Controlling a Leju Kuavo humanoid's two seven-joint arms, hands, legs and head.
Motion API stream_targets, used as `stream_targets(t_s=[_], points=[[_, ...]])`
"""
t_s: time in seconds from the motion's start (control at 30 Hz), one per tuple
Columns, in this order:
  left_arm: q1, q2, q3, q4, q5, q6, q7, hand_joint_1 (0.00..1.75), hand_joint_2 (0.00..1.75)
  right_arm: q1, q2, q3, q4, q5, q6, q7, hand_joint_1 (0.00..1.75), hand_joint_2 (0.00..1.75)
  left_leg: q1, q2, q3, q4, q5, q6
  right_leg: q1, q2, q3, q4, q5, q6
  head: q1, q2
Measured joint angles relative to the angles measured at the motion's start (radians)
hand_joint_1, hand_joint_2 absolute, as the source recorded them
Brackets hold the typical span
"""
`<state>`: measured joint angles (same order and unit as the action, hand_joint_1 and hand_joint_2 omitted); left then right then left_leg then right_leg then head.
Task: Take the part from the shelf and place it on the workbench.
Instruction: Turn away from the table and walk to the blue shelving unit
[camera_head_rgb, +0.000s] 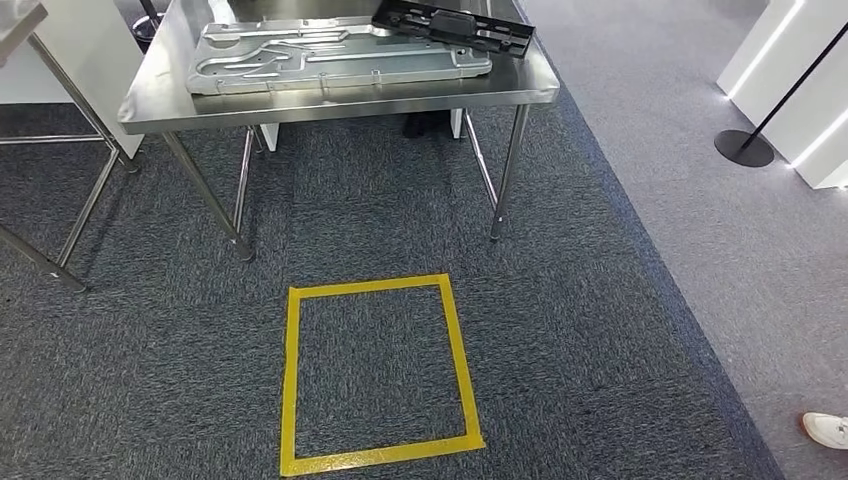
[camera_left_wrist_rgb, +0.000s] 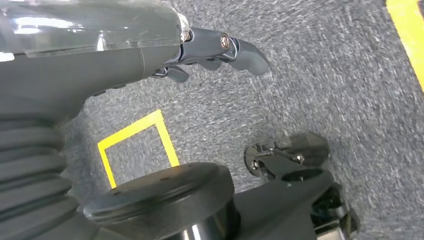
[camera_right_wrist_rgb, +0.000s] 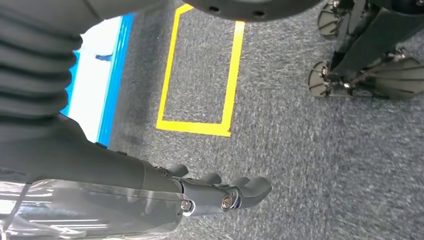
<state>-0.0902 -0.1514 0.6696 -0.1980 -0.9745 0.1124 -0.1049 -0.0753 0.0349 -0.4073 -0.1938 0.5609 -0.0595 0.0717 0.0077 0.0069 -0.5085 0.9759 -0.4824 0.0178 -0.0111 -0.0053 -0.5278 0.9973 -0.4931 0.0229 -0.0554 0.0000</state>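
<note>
Part (camera_head_rgb: 340, 55), a flat ribbed grey metal plate, lies on the steel workbench (camera_head_rgb: 330, 103); both hands (camera_left_wrist_rgb: 220, 47) (camera_right_wrist_rgb: 220, 192) hang empty, fingers apart.

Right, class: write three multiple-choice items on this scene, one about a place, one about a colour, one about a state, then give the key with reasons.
1. Where does the black part lie?
A. on the steel table
B. on the carpet
C. inside the tape square

2. What colour is the tape square on the carpet?
A. red
B. yellow
C. white

3. What is the left hand holding?
A. the black part
B. a cup
C. nothing

Key: 1 A, it rests on the steel table beside a large metal plate; 2 B, the tape is yellow; 3 C, its fingers are bare over carpet.
</note>
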Motion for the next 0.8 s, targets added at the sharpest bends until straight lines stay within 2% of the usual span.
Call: stream_targets(t_s=[0.03, 0.07, 0.13, 0.17, 0.2, 0.23, 0.3, 0.33, 0.37, 0.47, 0.53, 0.57, 0.63, 0.67, 0.7, 0.73, 0.77, 0.8], points=[[0.000, -0.001, -0.001, 0.000, -0.004, 0.006, 0.004, 0.00, 1.75, 0.000, 0.000, 0.002, 0.000, 0.001, -0.001, 0.000, 0.00, 1.31, 0.002, 0.000, -0.001, -0.005, 0.005, 0.007, -0.001, 0.001, -0.014, 0.030, -0.021, 0.005, 0.000, 0.000], [0.000, -0.001, -0.002, 0.000, -0.008, 0.013, 0.009, 0.00, 1.75, -0.001, 0.000, 0.003, 0.000, 0.003, -0.003, 0.000, 0.00, 1.31, 0.003, 0.001, -0.003, -0.007, 0.008, 0.012, -0.002, 0.002, -0.040, 0.084, -0.053, 0.008, 0.000, 0.000], [0.000, -0.002, -0.006, 0.000, -0.017, 0.027, 0.025, 0.00, 1.75, 0.000, 0.002, 0.005, 0.000, 0.007, -0.011, 0.000, 0.00, 1.31, 0.000, 0.003, -0.011, -0.007, 0.011, 0.016, -0.003, 0.003, -0.108, 0.226, -0.118, 0.014, 0.000, 0.000], [0.001, -0.002, -0.007, 0.000, -0.019, 0.031, 0.036, 0.00, 1.75, 0.000, 0.004, 0.005, 0.000, 0.009, -0.018, 0.000, 0.00, 1.75, -0.001, 0.003, -0.013, -0.005, 0.012, 0.017, -0.004, 0.003, -0.132, 0.275, -0.131, 0.016, 0.000, 0.000], [0.001, -0.002, -0.009, 0.000, -0.021, 0.033, 0.047, 0.00, 1.75, 0.001, 0.005, 0.006, 0.000, 0.011, -0.026, 0.001, 0.00, 1.75, -0.002, 0.003, -0.015, -0.003, 0.012, 0.017, -0.004, 0.003, -0.136, 0.286, -0.122, 0.017, 0.000, 0.000], [0.000, -0.002, -0.012, 0.000, -0.021, 0.032, 0.058, 0.00, 1.75, 0.002, 0.006, 0.007, 0.000, 0.012, -0.034, 0.001, 0.00, 1.75, -0.002, 0.003, -0.015, 0.000, 0.012, 0.016, -0.004, 0.003, -0.119, 0.252, -0.094, 0.016, 0.000, 0.000], [-0.001, -0.002, -0.025, -0.006, -0.008, 0.027, 0.073, 0.00, 1.75, 0.010, 0.006, 0.014, 0.000, 0.007, -0.043, 0.002, 0.00, 1.75, -0.003, 0.002, -0.016, 0.008, 0.008, 0.011, -0.004, 0.002, -0.049, 0.112, -0.026, 0.010, 0.000, 0.000], [-0.001, -0.001, -0.037, -0.012, 0.006, 0.024, 0.077, 0.00, 1.75, 0.015, 0.006, 0.021, 0.000, 0.000, -0.045, 0.002, 0.00, 1.75, -0.005, 0.001, -0.018, 0.014, 0.006, 0.007, -0.003, 0.003, -0.021, 0.052, -0.006, 0.005, 0.000, 0.000], [-0.001, 0.001, -0.050, -0.019, 0.025, 0.021, 0.079, 0.00, 1.75, 0.021, 0.006, 0.029, 0.000, -0.010, -0.046, 0.002, 0.00, 1.75, -0.007, 0.001, -0.020, 0.017, 0.004, 0.002, -0.001, 0.003, -0.006, 0.017, 0.002, -0.001, 0.000, 0.000], [0.004, 0.012, -0.094, -0.037, 0.099, 0.011, 0.083, 0.00, 1.75, 0.040, 0.007, 0.055, 0.000, -0.053, -0.041, -0.001, 0.00, 1.75, -0.007, 0.001, -0.023, 0.022, 0.002, -0.016, 0.003, 0.004, -0.005, 0.003, 0.005, -0.020, 0.000, 0.000], [0.016, 0.020, -0.125, -0.044, 0.152, 0.004, 0.085, 0.00, 1.75, 0.053, 0.007, 0.074, -0.005, -0.083, -0.034, -0.005, 0.00, 1.75, -0.004, 0.000, -0.036, 0.055, -0.025, -0.027, -0.001, 0.002, -0.005, -0.002, 0.010, -0.033, 0.000, 0.000], [0.024, 0.024, -0.140, -0.045, 0.181, 0.000, 0.085, 0.00, 1.75, 0.057, 0.006, 0.083, -0.010, -0.098, -0.031, -0.008, 0.00, 1.75, -0.003, -0.001, -0.056, 0.102, -0.056, -0.032, -0.002, 0.001, -0.007, -0.004, 0.012, -0.038, 0.000, 0.000], [0.040, 0.031, -0.169, -0.047, 0.237, -0.008, 0.084, 0.00, 1.75, 0.060, 0.005, 0.101, -0.027, -0.129, -0.027, -0.013, 0.00, 1.75, -0.001, -0.001, -0.112, 0.235, -0.125, -0.040, -0.001, 0.000, -0.011, -0.004, 0.013, -0.043, 0.000, 0.000], [0.046, 0.034, -0.183, -0.047, 0.265, -0.013, 0.083, 0.00, 1.75, 0.059, 0.005, 0.110, -0.038, -0.144, -0.024, -0.014, 0.00, 1.75, 0.000, -0.001, -0.131, 0.287, -0.144, -0.042, 0.000, -0.002, -0.012, -0.004, 0.013, -0.044, 0.000, 0.000], [0.052, 0.037, -0.196, -0.047, 0.290, -0.016, 0.083, 0.00, 1.75, 0.059, 0.005, 0.119, -0.051, -0.159, -0.020, -0.016, 0.00, 1.75, 0.000, 0.000, -0.132, 0.305, -0.143, -0.043, 0.001, -0.004, -0.012, -0.003, 0.013, -0.044, 0.000, 0.000], [0.059, 0.039, -0.210, -0.047, 0.314, -0.020, 0.083, 0.00, 1.75, 0.057, 0.004, 0.128, -0.065, -0.173, -0.017, -0.018, 0.00, 1.75, 0.000, 0.000, -0.115, 0.281, -0.122, -0.041, 0.001, -0.005, -0.011, -0.003, 0.013, -0.043, 0.000, 0.000], [0.068, 0.041, -0.223, -0.047, 0.338, -0.023, 0.083, 0.00, 1.31, 0.055, 0.004, 0.137, -0.080, -0.187, -0.014, -0.020, 0.00, 1.75, 0.000, 0.001, -0.081, 0.222, -0.088, -0.038, 0.001, -0.005, -0.009, -0.002, 0.013, -0.042, 0.000, 0.000], [0.079, 0.043, -0.237, -0.047, 0.362, -0.026, 0.084, 0.00, 0.87, 0.053, 0.004, 0.146, -0.096, -0.201, -0.011, -0.023, 0.00, 1.31, 0.000, 0.001, -0.042, 0.147, -0.057, -0.033, 0.001, -0.005, -0.007, -0.002, 0.013, -0.041, 0.000, 0.000]])
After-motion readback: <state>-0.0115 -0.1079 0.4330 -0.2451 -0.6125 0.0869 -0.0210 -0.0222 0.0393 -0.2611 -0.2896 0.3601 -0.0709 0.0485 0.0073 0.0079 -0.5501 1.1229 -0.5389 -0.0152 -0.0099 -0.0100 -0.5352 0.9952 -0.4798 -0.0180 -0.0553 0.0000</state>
